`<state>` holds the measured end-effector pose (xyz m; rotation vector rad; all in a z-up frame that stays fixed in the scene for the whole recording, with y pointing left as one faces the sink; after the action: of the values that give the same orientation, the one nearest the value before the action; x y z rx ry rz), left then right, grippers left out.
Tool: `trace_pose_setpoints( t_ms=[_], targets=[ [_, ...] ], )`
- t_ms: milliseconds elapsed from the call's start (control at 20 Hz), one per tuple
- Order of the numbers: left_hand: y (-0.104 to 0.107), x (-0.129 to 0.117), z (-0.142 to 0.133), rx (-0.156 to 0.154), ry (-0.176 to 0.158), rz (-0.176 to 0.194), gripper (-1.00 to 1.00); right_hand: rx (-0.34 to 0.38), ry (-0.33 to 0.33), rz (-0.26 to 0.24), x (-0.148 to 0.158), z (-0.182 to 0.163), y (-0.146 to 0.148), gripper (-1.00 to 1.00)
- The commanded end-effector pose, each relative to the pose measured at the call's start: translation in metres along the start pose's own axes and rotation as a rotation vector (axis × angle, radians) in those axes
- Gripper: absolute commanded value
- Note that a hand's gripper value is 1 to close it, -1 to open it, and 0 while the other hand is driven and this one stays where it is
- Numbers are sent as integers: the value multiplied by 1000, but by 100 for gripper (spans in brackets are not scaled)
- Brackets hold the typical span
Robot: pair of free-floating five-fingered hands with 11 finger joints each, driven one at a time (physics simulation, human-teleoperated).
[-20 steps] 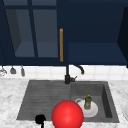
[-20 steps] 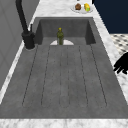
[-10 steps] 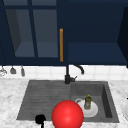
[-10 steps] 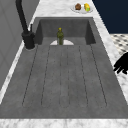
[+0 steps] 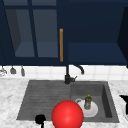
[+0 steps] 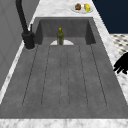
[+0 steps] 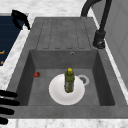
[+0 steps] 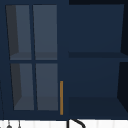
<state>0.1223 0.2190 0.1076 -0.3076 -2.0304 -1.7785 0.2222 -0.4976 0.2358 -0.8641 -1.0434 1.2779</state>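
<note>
Dark blue wall cabinets [image 8: 95,75], one with glass panes and a long brass handle [image 5: 61,45], hung over the white marbled surface [image 5: 10,100] and the grey stone sink [image 6: 65,75] you were working at.

Your left hand [image 5: 40,119] hovered at the front edge of the sink's ribbed draining side, just left of a large glossy red ball [image 5: 67,115]; you could not tell from the pictures how far its fingers were open, and nothing showed in its hold.

Your right hand [image 5: 124,103] hung over the surface just past the basin's right rim. In the right side view its fingers [image 7: 7,102] lay straight and spread, holding nothing.

To the left of your right hand, down in the basin, a small green glass bottle with a yellow cap [image 7: 69,80] stood upright on a round white plate [image 7: 56,93]. Beyond the plate from that hand rose the black curved tap [image 5: 68,76]. Just beyond the basin, a small dish of fruit [image 6: 82,7] sat on the surface.
</note>
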Motion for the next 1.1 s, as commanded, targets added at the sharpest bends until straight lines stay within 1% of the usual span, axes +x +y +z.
trace_pose_setpoints(
  t_ms=[0,200,350,500,800,1050],
  targets=[
    [0,0,0,0,0,0,0,-38,-15,44,21,11,12,-100],
    [0,0,0,0,0,0,0,-106,-29,27,33,33,17,-100],
    [0,0,0,0,0,0,0,-130,-40,22,49,47,23,-100],
    [0,0,0,0,0,0,0,-141,-36,34,69,58,34,-100],
    [0,0,0,0,0,0,0,-231,-27,50,102,68,60,-100],
    [0,0,0,0,0,0,0,-270,-28,42,132,87,80,-100]
  ],
)
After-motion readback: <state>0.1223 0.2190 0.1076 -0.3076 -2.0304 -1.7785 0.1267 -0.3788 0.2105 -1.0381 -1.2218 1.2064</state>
